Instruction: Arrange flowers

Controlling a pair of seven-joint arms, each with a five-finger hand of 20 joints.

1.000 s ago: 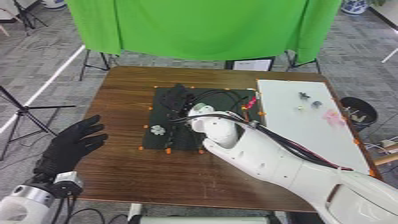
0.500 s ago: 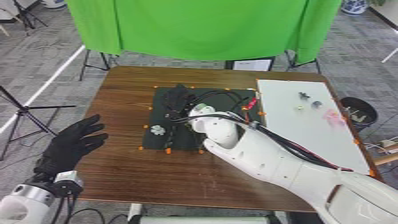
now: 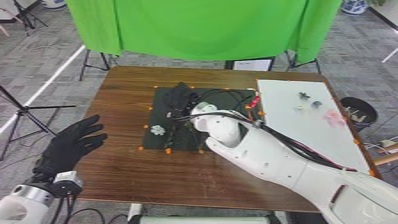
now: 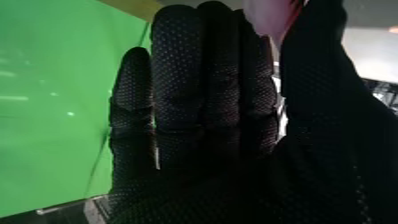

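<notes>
In the head view my right hand [image 3: 181,98] is over the upper left part of the dark mat [image 3: 156,112]. Seen in the right wrist view, this hand [image 4: 178,100] has a pink flower [image 4: 269,16] pinched between its thumb and fingers near the tips. A white flower [image 3: 158,130] lies on the mat's left side. Pink petals [image 3: 334,118] and several small pieces [image 3: 304,95] rest on the white board [image 3: 306,142]. My left hand [image 3: 69,145], fingers straight, is beside the table's left edge.
A small red-pink thing [image 3: 254,102] shows by the mat's right edge, near the arm's looping cables. Orange markers ring the mat and board. A green cloth [image 3: 204,30] hangs behind the brown table [image 3: 124,100]; a black bin [image 3: 359,110] stands to the right.
My right hand and forearm have barely moved over the mat. The small red-pink thing has shifted a little. My left hand has stayed still.
</notes>
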